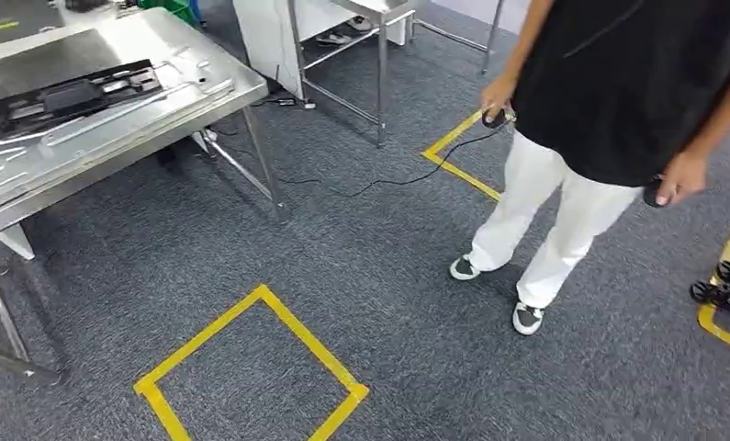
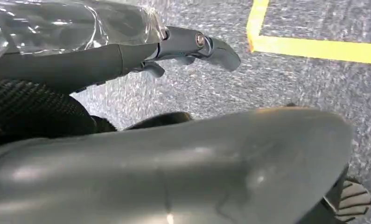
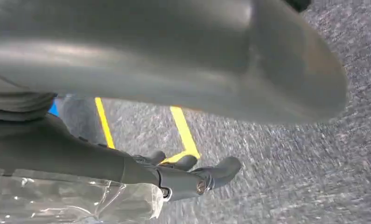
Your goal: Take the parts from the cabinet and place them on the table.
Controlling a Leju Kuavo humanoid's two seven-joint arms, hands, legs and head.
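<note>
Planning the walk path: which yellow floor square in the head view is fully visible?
None: the yellow square on the carpet at bottom centre is cut off by the bottom edge. The one by the person is half hidden, and the right-edge one is cut off.

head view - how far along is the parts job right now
Parts already lie on the steel table. Each hand is open and empty: left hand, right hand. Both hang over grey carpet.
</note>
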